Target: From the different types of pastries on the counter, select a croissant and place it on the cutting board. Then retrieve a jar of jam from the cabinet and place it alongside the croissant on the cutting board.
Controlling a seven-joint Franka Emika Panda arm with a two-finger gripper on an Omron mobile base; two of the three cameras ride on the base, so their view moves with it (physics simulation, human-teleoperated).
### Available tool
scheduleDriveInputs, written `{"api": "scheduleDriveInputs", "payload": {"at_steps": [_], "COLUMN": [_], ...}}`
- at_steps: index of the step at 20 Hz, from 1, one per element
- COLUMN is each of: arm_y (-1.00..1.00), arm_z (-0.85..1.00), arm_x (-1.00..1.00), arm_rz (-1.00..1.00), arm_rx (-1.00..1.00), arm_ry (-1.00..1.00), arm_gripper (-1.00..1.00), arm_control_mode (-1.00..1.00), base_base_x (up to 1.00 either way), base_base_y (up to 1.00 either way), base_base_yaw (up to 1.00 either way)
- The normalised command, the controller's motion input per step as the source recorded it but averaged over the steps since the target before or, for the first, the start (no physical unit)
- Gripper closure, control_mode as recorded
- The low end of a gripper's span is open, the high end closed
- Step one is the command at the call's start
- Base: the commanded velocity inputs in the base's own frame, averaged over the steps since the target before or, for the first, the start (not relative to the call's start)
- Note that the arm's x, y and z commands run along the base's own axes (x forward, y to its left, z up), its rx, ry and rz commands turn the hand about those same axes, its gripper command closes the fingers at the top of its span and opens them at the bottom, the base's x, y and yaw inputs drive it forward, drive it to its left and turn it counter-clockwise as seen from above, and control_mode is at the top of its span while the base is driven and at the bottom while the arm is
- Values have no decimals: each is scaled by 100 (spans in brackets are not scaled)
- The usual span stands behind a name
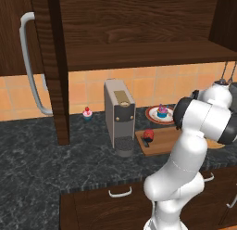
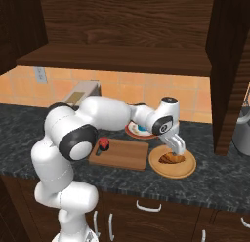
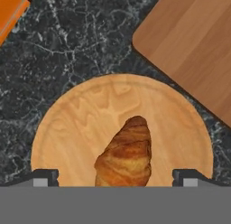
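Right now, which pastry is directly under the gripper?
The croissant on the round wooden plate, between the open gripper fingers; both cupcakes sit farther back.

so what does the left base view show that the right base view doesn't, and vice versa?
Left base view alone: the cabinet's curved grey door handle and a cherry-topped cupcake left of the coffee machine.

Right base view alone: the open tool low over the croissant on its round wooden plate, and a wall outlet.

Shared: the cutting board with a red jar at its end, and the plate with a frosted cupcake behind it.
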Motion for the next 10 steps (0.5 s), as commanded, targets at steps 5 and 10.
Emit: {"api": "scheduleDriveInputs", "payload": {"at_steps": [5, 10], "arm_y": [0, 0], "arm_z": [-38, -23], "arm_x": [0, 0], "arm_rz": [0, 0], "arm_rx": [-9, -2], "arm_ry": [-12, -2], "arm_gripper": [-100, -100], "arm_control_mode": [-100, -100], "base_base_x": [0, 0], "base_base_y": [0, 0], "base_base_yaw": [0, 0]}}
